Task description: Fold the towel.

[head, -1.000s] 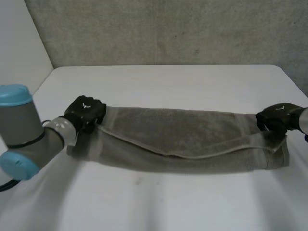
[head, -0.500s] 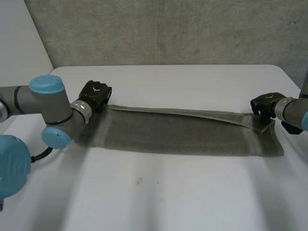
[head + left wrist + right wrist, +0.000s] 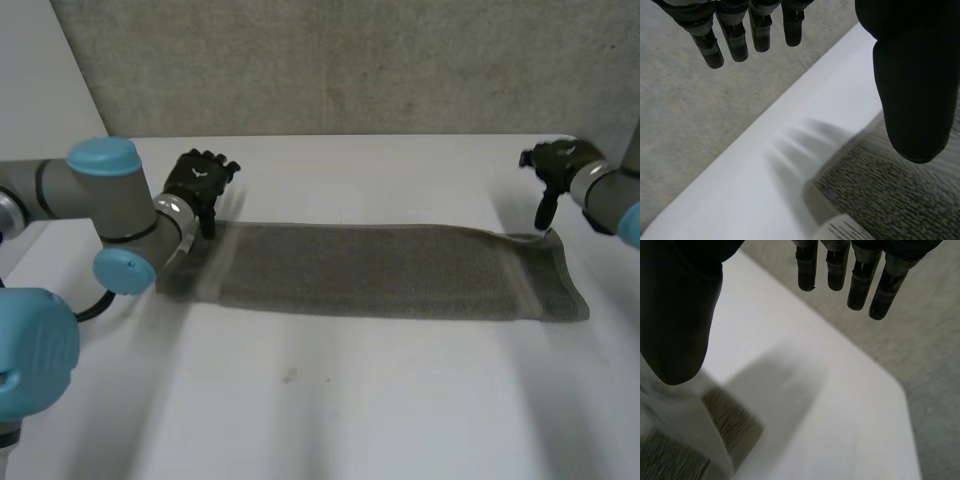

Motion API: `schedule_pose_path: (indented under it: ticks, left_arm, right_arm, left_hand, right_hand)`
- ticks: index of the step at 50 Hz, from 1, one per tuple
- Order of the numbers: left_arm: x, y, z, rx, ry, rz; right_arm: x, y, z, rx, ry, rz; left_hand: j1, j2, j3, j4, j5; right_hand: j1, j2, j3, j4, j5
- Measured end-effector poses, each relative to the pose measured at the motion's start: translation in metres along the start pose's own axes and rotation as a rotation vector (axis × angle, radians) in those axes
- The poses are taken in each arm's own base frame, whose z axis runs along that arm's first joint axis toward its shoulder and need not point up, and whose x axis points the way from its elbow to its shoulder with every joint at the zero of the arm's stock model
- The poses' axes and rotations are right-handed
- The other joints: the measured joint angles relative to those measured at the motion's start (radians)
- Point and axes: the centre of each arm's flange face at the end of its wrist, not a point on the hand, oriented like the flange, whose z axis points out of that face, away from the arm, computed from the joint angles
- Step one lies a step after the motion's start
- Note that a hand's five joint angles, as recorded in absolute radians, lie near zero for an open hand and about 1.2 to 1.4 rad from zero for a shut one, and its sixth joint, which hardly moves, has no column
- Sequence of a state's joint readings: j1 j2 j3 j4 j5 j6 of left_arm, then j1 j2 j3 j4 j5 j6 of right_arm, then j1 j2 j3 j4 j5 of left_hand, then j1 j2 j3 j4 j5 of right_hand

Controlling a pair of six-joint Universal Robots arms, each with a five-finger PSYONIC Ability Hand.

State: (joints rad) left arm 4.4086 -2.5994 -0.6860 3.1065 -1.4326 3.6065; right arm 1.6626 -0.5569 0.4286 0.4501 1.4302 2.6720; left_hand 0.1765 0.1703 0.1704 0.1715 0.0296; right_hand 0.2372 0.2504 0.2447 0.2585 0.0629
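Head view — towel (image 3: 380, 272) flat, left hand (image 3: 200, 180) spread, right hand (image 3: 558, 160) spread

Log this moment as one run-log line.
towel: flat strip on table | left hand: open, at its left end | right hand: open, at its right end

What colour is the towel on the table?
The towel is a plain grey-brown, seen best in the head view.
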Motion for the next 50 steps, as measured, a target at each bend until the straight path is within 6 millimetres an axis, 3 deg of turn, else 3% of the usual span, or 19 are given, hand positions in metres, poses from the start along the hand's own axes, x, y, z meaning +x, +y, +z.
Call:
schedule_pose_path:
  ticks: [8,15,21,30,43,50]
  left_arm:
    - [-0.011,-0.024,-0.027,-0.021,-0.012,-0.009]
    - [-0.009,-0.032,-0.062,-0.052,0.009,-0.032]
    - [-0.006,-0.037,-0.099,-0.045,0.009,-0.098]
    - [-0.003,-0.036,-0.131,-0.025,-0.009,-0.217]
    - [0.002,-0.022,-0.143,-0.037,-0.016,-0.312]
    - [0.002,-0.019,-0.142,-0.037,-0.018,-0.311]
  right_arm:
    - [0.019,-0.037,-0.034,0.059,0.031,0.029]
    - [0.023,-0.035,-0.066,0.047,0.013,0.026]
    - [0.010,-0.007,-0.099,0.022,-0.022,-0.001]
    - [-0.021,0.042,-0.124,-0.017,-0.050,-0.063]
    - [-0.045,0.091,-0.115,-0.051,-0.073,-0.123]
    - [-0.048,0.110,-0.104,-0.084,-0.082,-0.159]
  left_hand:
    - [-0.002,-0.003,-0.003,-0.004,0.000]
    - [-0.002,-0.004,-0.003,-0.004,0.000]
    - [-0.002,-0.004,-0.003,-0.005,-0.001]
    - [-0.002,-0.004,-0.003,-0.005,-0.001]
    - [-0.002,-0.004,-0.003,-0.005,-0.001]
    - [-0.002,-0.004,-0.003,-0.005,-0.001]
  right_hand:
    - [-0.003,0.000,0.000,0.000,0.000]
    - [-0.004,0.000,0.000,0.000,0.000]
    - [-0.002,0.001,0.001,0.001,0.002]
    - [0.113,0.092,0.104,0.087,0.125]
    - [0.359,0.342,0.348,0.331,0.360]
    - [0.713,0.701,0.694,0.681,0.703]
